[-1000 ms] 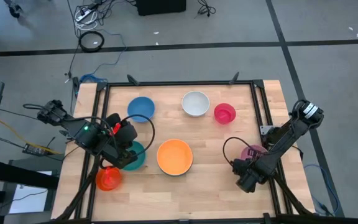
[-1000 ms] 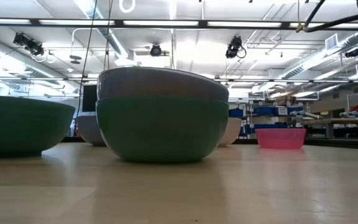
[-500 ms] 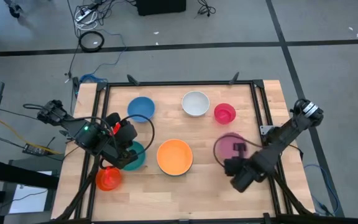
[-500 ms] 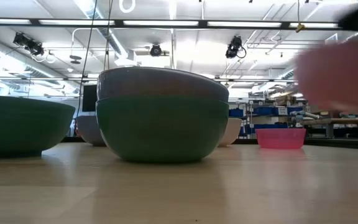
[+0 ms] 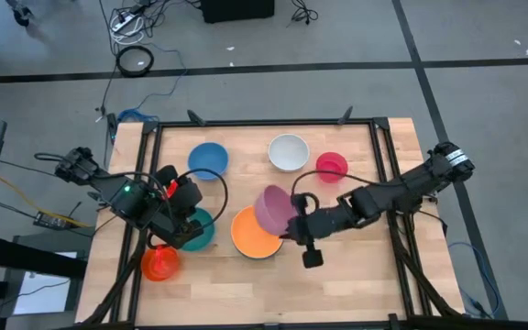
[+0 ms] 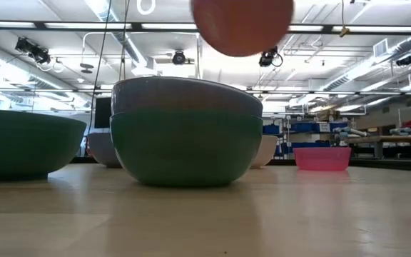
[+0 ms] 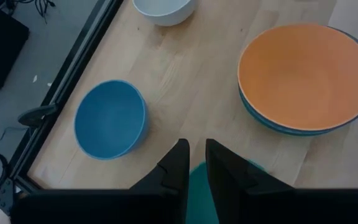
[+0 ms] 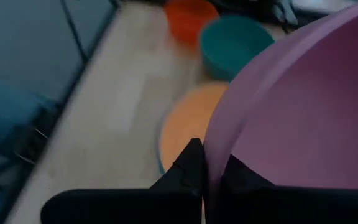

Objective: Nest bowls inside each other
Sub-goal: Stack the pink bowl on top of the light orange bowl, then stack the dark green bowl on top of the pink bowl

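Note:
My right gripper (image 5: 293, 220) is shut on a pink bowl (image 5: 273, 209) and holds it in the air over the far right rim of a big orange bowl (image 5: 253, 236), which sits nested in a blue bowl (image 7: 272, 122). In the low view the pink bowl (image 6: 241, 25) hangs high above that stack. My left gripper (image 7: 196, 163) hovers over a teal bowl (image 5: 200, 231), its fingers a narrow gap apart with nothing between them. A blue bowl (image 5: 207, 158), a white bowl (image 5: 288, 151), a red-pink bowl (image 5: 331, 167) and a small orange bowl (image 5: 160, 263) rest on the table. My right gripper pinches the pink bowl's rim (image 8: 211, 146), one finger inside the bowl and one outside. The fingers come slanting down from the table's right side. The bowl is lifted clear and tipped steeply, its opening turned toward the gripper.
A black frame rail (image 5: 264, 122) runs around the wooden table top. Bare wood lies at the right half of the table (image 5: 356, 266) and along the near edge. The right arm (image 5: 401, 188) stretches across the table's right half.
My right gripper has lifted the pink bowl off the table's right side and carried it up and toward the left, to above the orange bowl. The gripper has rolled, and the bowl has tipped from upright onto a steep tilt.

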